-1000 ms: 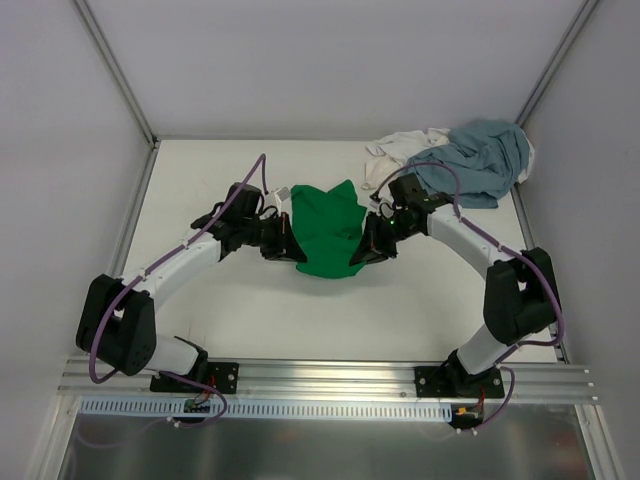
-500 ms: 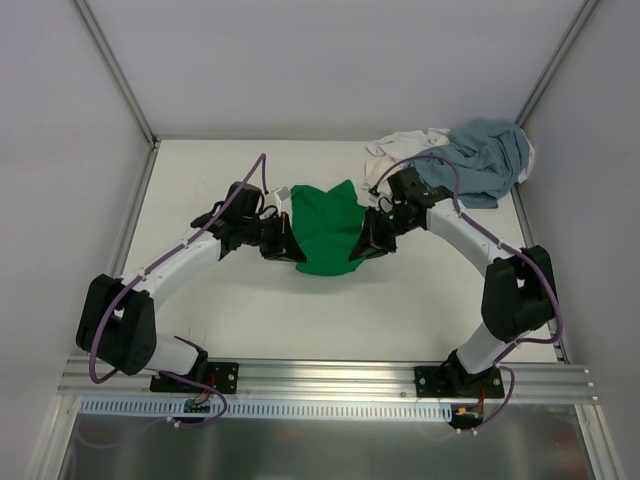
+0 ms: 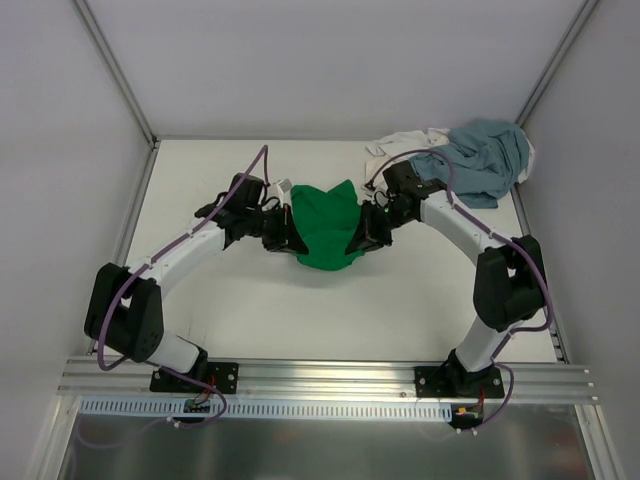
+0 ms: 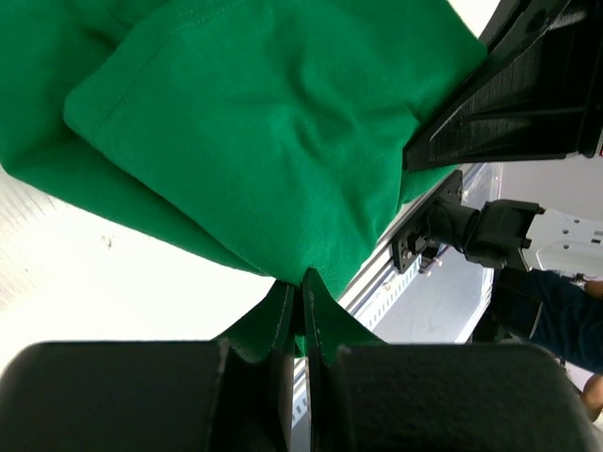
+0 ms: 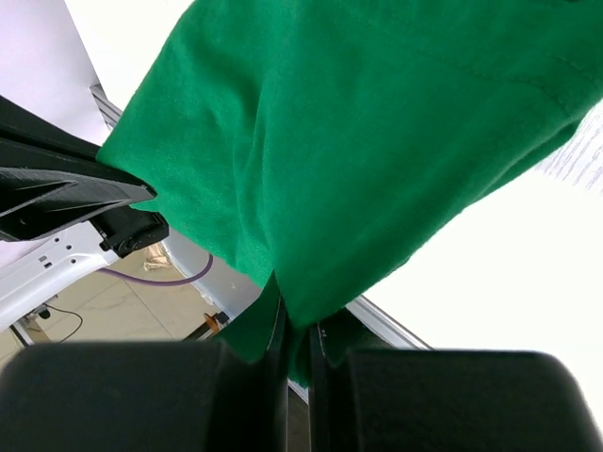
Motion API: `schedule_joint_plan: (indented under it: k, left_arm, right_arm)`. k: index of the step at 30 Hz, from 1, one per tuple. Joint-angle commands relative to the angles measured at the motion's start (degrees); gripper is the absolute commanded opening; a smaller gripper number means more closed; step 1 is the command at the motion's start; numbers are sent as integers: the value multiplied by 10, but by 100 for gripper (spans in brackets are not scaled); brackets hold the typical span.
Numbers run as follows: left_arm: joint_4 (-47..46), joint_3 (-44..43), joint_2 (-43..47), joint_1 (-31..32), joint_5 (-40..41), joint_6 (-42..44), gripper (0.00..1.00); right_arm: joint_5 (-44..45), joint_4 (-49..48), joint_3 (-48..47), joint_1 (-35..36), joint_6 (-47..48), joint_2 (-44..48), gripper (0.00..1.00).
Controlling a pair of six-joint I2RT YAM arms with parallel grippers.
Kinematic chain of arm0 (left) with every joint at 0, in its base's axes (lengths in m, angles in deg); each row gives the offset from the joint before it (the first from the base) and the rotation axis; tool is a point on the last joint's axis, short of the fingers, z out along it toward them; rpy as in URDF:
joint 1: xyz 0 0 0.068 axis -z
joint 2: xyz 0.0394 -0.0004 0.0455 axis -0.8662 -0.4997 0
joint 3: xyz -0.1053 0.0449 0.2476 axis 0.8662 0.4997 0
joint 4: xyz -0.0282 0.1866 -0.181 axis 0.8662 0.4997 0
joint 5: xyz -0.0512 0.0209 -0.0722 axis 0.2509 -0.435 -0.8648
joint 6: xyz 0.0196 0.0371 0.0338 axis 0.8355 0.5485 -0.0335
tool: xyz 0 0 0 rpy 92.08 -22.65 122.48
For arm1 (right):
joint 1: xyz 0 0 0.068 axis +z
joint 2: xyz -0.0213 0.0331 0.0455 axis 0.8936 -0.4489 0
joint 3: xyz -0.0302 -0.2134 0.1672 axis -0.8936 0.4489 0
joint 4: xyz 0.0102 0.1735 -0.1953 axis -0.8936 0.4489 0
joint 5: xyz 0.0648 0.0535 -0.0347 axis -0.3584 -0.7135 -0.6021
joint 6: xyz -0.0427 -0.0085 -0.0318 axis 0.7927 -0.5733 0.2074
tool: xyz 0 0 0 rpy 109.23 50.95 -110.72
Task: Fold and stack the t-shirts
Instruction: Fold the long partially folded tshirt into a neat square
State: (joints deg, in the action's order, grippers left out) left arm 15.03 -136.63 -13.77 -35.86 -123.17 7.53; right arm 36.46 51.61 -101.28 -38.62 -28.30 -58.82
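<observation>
A plain bright green shirt [image 3: 325, 232], a dusty grey-blue shirt [image 3: 485, 160] and a white shirt [image 3: 395, 150] show against the cream-white table [image 3: 200, 170], while the arms [image 3: 185, 255] are white with black joints and purple cables [image 3: 258, 170].

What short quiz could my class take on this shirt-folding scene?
1. True or false: the left gripper and the right gripper are each shut on the green t-shirt.
2. Where does the grey-blue t-shirt lie? A) far right corner of the table B) near left corner C) under the green t-shirt
3. Which t-shirt lies bunched against the grey-blue one?
Key: 1 true; 2 A; 3 the white t-shirt.
</observation>
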Motion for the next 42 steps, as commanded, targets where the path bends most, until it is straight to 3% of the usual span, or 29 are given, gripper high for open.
schedule_joint_plan:
  k: [1,8,16,17,18,19,24,30,36,42]
  left_arm:
    - [8,-36,-12,-9,-2,9,0]
    - [17,-110,-76,-31,3,18,0]
    - [31,-213,-178,-75,-1,7,1]
    - [31,-234,-202,-81,2,4,11]
    - [14,-242,-210,-86,19,2,63]
    - [-5,-239,-215,-87,34,3,98]
    - [-39,-254,-230,-93,67,-10,99]
    - [-123,-178,-125,-93,99,-17,99]
    - [-51,-179,-104,-87,31,-34,99]
    - [-28,-111,-37,-65,27,-29,99]
  right_arm:
    - [-14,5,-34,-2,-2,-10,0]
    - [-20,16,-128,-11,-4,-93,0]
    - [-34,25,-300,-43,-23,-217,3]
    - [-34,29,-317,-47,-23,-231,24]
    - [-26,24,-344,-55,-19,-249,70]
    - [-19,16,-353,-60,-17,-254,99]
    - [-4,7,-404,-87,-31,-286,99]
    - [-5,16,-378,-106,3,-251,100]
    - [-18,21,-304,-104,12,-173,100]
    - [-18,18,-228,-71,8,-92,100]
